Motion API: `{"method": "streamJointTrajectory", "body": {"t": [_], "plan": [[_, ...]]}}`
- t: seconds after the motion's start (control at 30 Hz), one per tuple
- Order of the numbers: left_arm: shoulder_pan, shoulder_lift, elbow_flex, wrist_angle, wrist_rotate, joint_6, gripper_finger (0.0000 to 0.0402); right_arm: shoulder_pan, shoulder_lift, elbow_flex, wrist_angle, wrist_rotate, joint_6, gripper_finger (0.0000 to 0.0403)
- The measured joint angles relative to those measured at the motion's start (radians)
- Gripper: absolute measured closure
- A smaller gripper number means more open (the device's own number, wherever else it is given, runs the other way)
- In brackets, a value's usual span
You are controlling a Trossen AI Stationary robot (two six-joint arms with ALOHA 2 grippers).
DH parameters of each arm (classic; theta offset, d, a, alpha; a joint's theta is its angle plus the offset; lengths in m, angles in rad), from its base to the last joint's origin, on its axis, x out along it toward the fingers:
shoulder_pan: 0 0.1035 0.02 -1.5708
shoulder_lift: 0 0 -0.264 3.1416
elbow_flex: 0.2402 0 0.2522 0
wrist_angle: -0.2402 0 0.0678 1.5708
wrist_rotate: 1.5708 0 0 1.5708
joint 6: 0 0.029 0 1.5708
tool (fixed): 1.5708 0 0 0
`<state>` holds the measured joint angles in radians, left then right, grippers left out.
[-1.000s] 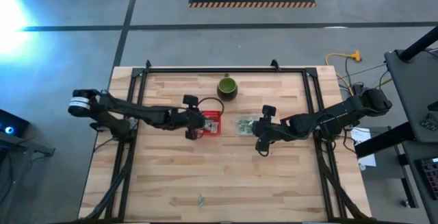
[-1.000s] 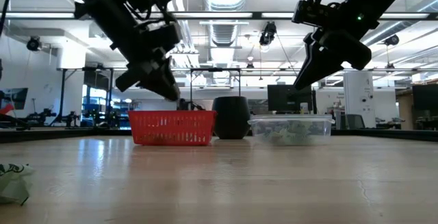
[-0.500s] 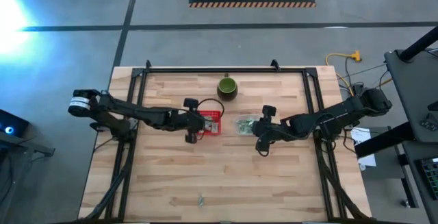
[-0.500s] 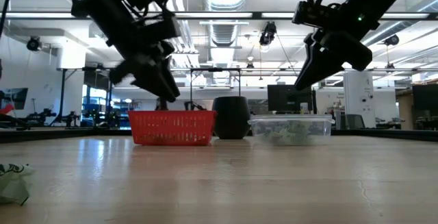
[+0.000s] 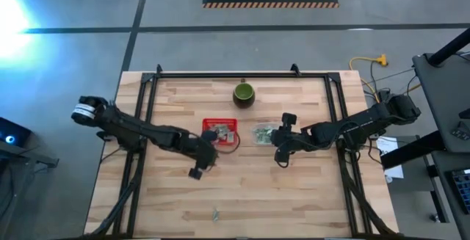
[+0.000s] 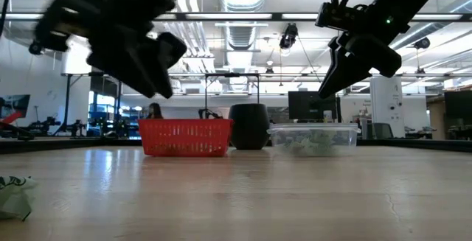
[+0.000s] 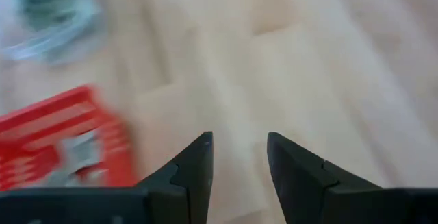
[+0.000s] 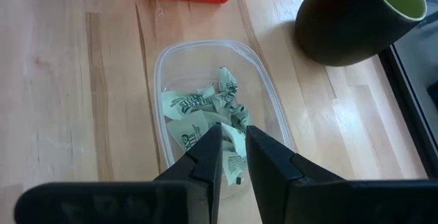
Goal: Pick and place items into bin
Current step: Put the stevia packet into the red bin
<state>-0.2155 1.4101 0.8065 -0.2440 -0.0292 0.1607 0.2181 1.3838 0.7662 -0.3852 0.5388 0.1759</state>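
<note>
Pale wood fills the near end of the table (image 5: pixel 242 188), where one stray green-and-white piece (image 5: pixel 216 213) is lying alone by the front edge. Further in, the left arm is stretching low and long from its base at the table's left side, elbow nearly straight, and the left gripper (image 5: pixel 197 168) is hovering over bare boards just in front of the red basket (image 5: pixel 221 133); its two dark fingers (image 7: pixel 195 166) are standing apart with nothing between them. The basket is holding a few wrapped pieces (image 5: pixel 218 132). Opposite, the right arm is reaching in from the right side, wrist tipped downward, and the right gripper (image 8: pixel 229 159) is hanging above the clear tub (image 8: pixel 174 59), its fingers drawn close with only a narrow gap and nothing pinched. The tub is sitting just right of the basket with a heap of wrapped pieces (image 8: pixel 205 114) inside. Farthest back, the dark green cup (image 5: pixel 244 93) is standing upright near the rear rail.
</note>
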Motion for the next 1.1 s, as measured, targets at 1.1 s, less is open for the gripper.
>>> {"method": "streamJointTrajectory", "body": {"t": [1.1], "plan": [[-0.361, 0.363, 0.071, 0.393, 0.149, -0.024, 0.0278, 0.0, 0.0, -0.006, 0.008, 0.0, 0.008, 0.0346]]}}
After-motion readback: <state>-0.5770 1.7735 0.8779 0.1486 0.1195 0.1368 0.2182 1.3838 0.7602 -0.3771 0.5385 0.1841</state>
